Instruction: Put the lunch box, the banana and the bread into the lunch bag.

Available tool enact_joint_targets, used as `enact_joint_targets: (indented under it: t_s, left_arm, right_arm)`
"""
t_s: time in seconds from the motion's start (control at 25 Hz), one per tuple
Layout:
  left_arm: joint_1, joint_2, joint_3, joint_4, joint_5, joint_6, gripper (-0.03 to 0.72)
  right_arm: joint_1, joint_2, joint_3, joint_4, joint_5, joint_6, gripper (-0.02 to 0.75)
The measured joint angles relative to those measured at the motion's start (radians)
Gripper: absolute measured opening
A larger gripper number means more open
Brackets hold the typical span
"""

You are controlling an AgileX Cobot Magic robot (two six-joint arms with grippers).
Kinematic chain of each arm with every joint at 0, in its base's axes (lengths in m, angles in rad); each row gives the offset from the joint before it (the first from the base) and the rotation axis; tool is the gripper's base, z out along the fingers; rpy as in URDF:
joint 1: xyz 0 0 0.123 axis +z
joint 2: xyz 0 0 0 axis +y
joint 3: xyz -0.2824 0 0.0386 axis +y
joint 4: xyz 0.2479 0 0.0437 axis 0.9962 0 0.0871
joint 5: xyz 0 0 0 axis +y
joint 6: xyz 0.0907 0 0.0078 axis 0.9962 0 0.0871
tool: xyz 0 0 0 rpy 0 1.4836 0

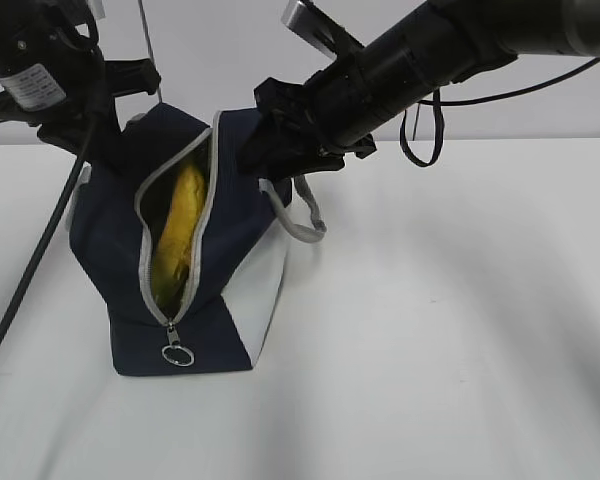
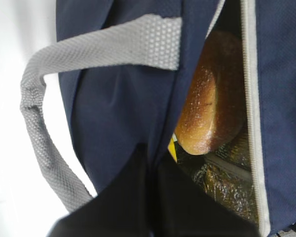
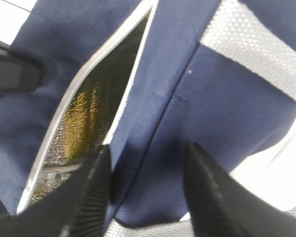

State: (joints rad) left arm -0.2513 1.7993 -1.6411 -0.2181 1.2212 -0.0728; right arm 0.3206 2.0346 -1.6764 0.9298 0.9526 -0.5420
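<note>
Bread (image 2: pixel 212 98) inside open lunch bag (image 2: pixel 113 113), grey handle (image 2: pixel 44 123) (looped), jaws seemingly pinching fabric.

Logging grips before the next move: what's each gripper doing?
Left gripper: shut on the bag's edge.
Right gripper: open, jaws straddling a fold of the bag.

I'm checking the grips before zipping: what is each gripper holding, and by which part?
The left gripper is shut on the lunch bag, pinching the fabric beside the zipper opening. The right gripper straddles the bag's other flap; jaws apart, no grip visible.
</note>
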Motion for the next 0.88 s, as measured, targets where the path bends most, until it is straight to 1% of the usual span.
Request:
enact_joint_targets:
  t_s: [0.04,0.08,0.2,0.28,0.32,0.4,0.48,0.6,0.76,0.88]
  left_arm:
    - [0.000,0.000,0.000,0.000,0.000,0.000,-0.003]
    - [0.000,0.000,0.000,-0.001,0.000,0.000,-0.003]
    - [0.000,0.000,0.000,-0.004,0.000,0.000,-0.003]
    - [0.000,0.000,0.000,-0.005,0.000,0.000,-0.003]
    - [0.000,0.000,0.000,-0.008,0.000,0.000,-0.003]
    - [0.000,0.000,0.000,-0.021,-0.001,0.000,-0.003]
    - [0.000,0.000,0.000,-0.058,-0.003,0.000,-0.003]
    - [-0.012,0.000,0.000,-0.116,-0.020,0.005,-0.003]
    - [-0.066,0.000,0.000,-0.178,-0.040,0.010,-0.003]
    - [-0.117,0.000,0.000,-0.193,-0.069,0.013,-0.003]
  right_arm:
    - [0.000,0.000,0.000,0.000,0.000,0.000,0.330]
    - [0.000,0.000,0.000,0.000,0.000,0.002,0.281]
    - [0.000,0.000,0.000,-0.002,0.000,0.014,0.116]
    - [0.000,0.000,0.000,-0.002,0.000,0.016,0.035]
    - [0.000,0.000,0.000,-0.003,0.002,0.018,0.017]
    - [0.000,0.000,0.000,-0.004,0.004,0.018,0.010]
    - [0.000,-0.012,0.000,-0.011,0.004,0.021,0.008]
    - [0.000,-0.055,0.000,-0.052,0.013,0.038,0.007]
    - [0.000,-0.132,0.000,-0.177,0.051,0.107,0.006]
    - [0.000,-0.182,0.000,-0.277,0.085,0.160,0.004]
